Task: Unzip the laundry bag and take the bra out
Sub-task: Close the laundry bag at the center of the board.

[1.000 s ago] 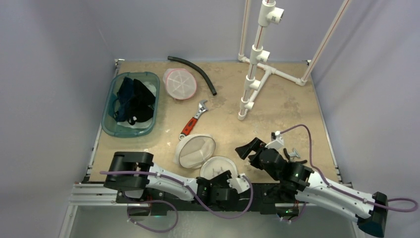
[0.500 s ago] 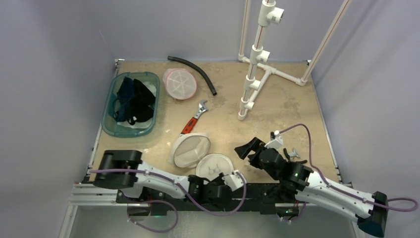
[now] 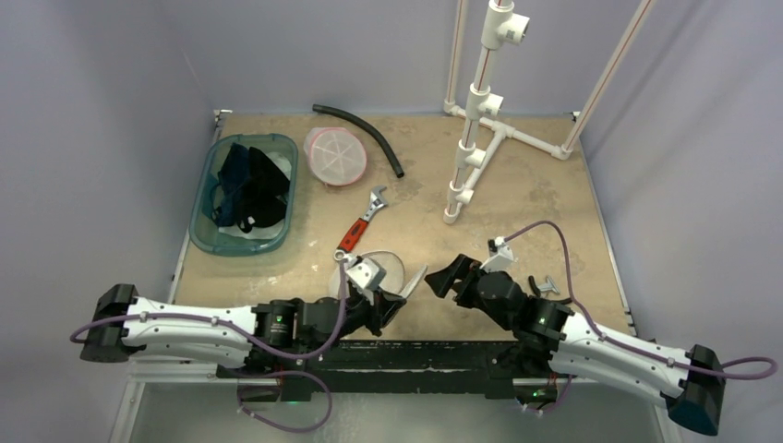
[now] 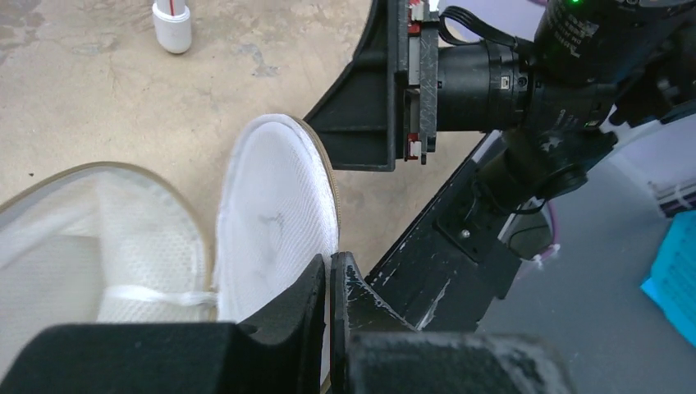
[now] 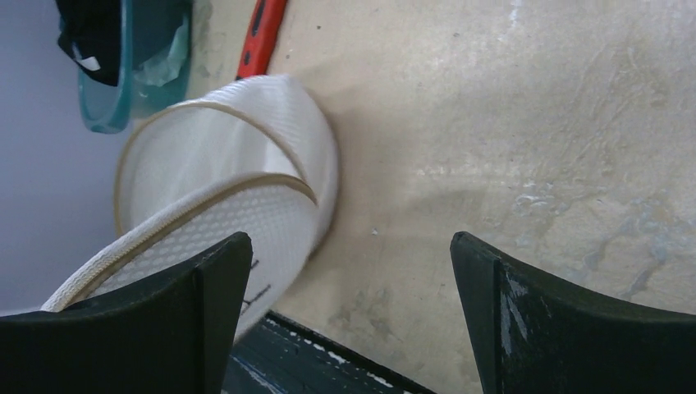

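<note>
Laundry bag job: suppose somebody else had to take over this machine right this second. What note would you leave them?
Left jaws: shut, seemingly pinching the rim of the laundry bag's raised flap, near the table's front edge.
Right jaws: wide open, empty, facing the bag from the right.
Done: the bag is unzipped, its two halves apart.
Left: no bra to take out. None shows inside the bag. Dark clothing lies in the teal bin; I cannot tell whether it includes a bra.
</note>
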{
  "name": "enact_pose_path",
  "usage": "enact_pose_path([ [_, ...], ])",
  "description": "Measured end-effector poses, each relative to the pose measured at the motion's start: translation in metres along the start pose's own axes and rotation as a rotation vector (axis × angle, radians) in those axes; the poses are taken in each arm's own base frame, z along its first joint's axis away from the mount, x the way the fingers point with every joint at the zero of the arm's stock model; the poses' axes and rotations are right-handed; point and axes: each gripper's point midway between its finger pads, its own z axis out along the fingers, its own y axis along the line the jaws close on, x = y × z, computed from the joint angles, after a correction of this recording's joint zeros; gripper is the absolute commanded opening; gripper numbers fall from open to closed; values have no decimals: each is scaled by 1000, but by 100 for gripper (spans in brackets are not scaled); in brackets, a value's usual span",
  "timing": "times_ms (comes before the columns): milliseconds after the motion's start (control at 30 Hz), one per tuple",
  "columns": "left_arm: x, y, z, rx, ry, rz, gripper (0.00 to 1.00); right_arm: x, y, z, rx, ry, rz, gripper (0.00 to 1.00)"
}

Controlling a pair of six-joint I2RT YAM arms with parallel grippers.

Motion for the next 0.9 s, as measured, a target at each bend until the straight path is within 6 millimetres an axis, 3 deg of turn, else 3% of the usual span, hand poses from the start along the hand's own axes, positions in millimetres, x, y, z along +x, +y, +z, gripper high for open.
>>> enact_pose_path([
  [100, -9, 7, -11, 9, -51, -74, 0, -2, 12, 0, -56, -3, 4, 92],
  [467, -26, 85, -55, -140, -321, -480, 0, 13, 47, 6, -258, 49, -29, 90],
  [733, 14, 123, -56, -299, -313, -568, 0, 37, 58, 23, -305, 144, -56, 85],
  [900, 29, 139, -57, -370, -320, -604, 0, 46, 59, 37, -319, 193, -38, 80],
])
